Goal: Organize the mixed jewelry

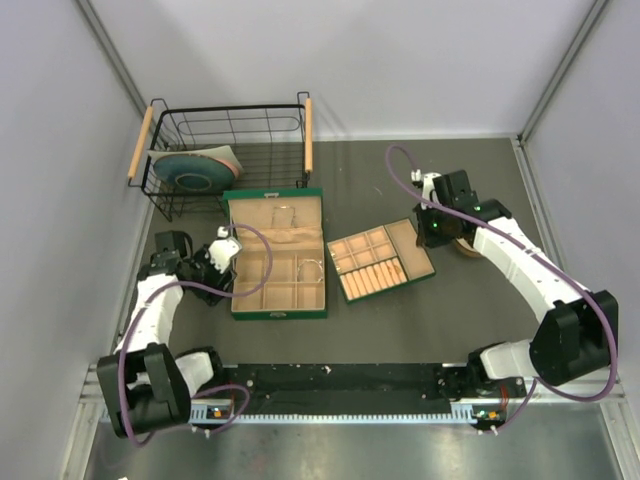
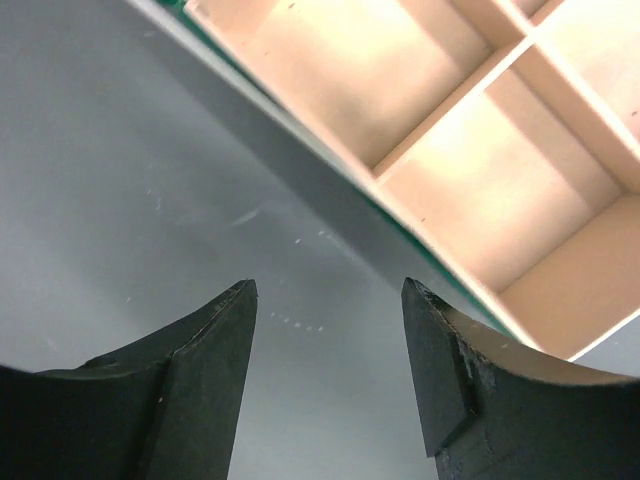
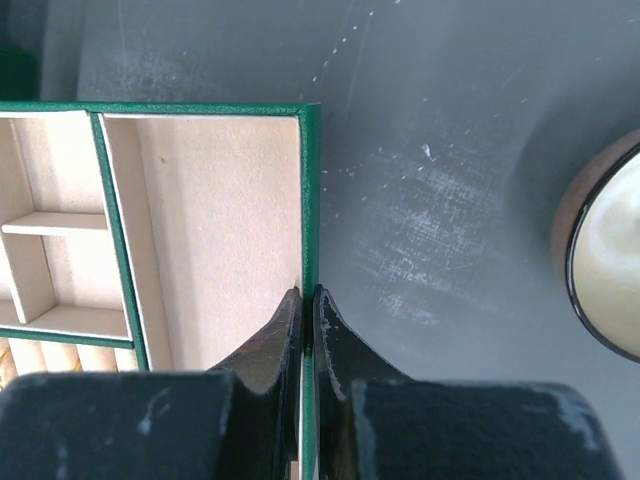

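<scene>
A large green box (image 1: pixel 275 300) with beige compartments lies open at centre left. A thin silver hoop (image 1: pixel 313 268) lies in its right-hand compartment. A small green tray (image 1: pixel 345 243) lies to its right, with a row of beige padded rolls along its near side. My right gripper (image 1: pixel 430 236) is shut on the tray's right wall (image 3: pixel 310 200), one finger inside and one outside. My left gripper (image 1: pixel 222 250) is open and empty over bare table beside the large box's left edge (image 2: pixel 330 165). A bit of gold jewelry shows at the lower left of the right wrist view.
A black wire basket (image 1: pixel 228 125) with wooden handles and a bluish plate (image 1: pixel 195 168) stands at the back left. A round tan bowl (image 1: pixel 466 248) sits just right of the tray, mostly under my right arm; its rim shows in the right wrist view (image 3: pixel 570 260).
</scene>
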